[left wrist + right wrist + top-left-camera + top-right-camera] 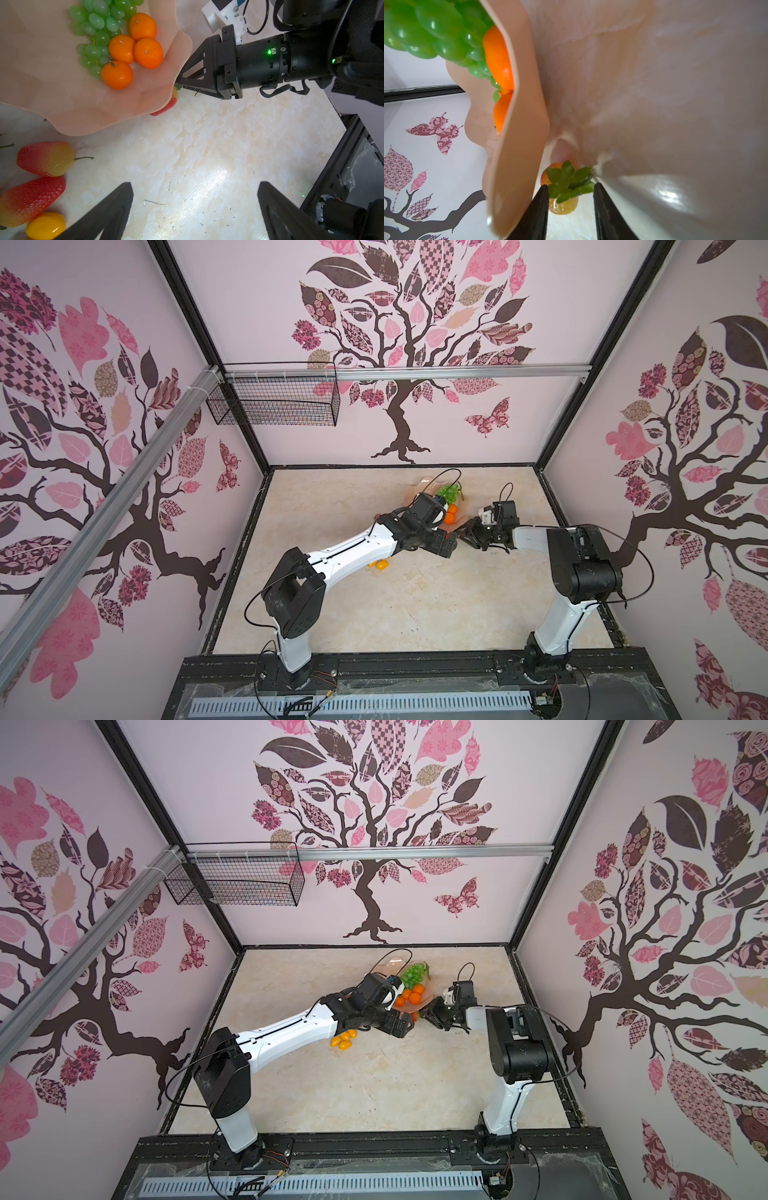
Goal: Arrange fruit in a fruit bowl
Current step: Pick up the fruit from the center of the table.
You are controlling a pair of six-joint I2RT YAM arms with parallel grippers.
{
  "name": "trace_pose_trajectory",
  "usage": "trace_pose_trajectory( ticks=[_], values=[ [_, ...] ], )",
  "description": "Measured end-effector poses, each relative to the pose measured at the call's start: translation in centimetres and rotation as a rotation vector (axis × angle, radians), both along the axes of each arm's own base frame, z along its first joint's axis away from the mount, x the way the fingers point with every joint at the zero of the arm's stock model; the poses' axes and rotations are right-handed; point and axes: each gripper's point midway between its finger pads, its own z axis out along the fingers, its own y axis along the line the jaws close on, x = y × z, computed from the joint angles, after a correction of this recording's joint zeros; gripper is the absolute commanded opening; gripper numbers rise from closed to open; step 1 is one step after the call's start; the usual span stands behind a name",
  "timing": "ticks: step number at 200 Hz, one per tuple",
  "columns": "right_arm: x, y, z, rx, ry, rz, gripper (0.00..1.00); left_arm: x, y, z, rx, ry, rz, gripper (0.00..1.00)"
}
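The fruit bowl (62, 93) sits near the far edge of the surface (207, 145), holding the grape bunch (97, 20) and four tangerines (117, 74). The right end effector (571, 197), part-spread, flanks the leafy cap of a strawberry (562, 207) tucked under the bowl's rim. The left end effector (194, 185) gapes wide, empty.

White-shelled arms (345, 545) carry black joints, looped black cables (265, 18), a triangular black right tool (178, 80) and, seemingly, green wrist lights (269, 51).

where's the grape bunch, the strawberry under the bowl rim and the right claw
grape bunch (97, 20): left wrist view, a middle grape
strawberry (168, 105): left wrist view, its red side
right claw (570, 185): right wrist view, midway between its fingertips
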Motion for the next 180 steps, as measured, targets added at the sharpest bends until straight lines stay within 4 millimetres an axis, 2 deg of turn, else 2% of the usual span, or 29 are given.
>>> trace_pose_trajectory(
  ticks=[51, 110, 180],
  values=[
    [0.67, 0.11, -0.10, 0.002, 0.002, 0.004, 0.41, -0.03, -0.05, -0.33, 0.004, 0.007, -0.002, 0.98],
    [0.54, 0.60, -0.66, -0.010, 0.018, 0.027, 0.42, 0.02, -0.13, -0.08, 0.001, 0.004, -0.003, 0.98],
    [0.37, 0.82, -0.89, -0.029, 0.029, 0.047, 0.38, 0.06, -0.16, 0.07, 0.000, 0.003, -0.003, 0.98]
  ],
)
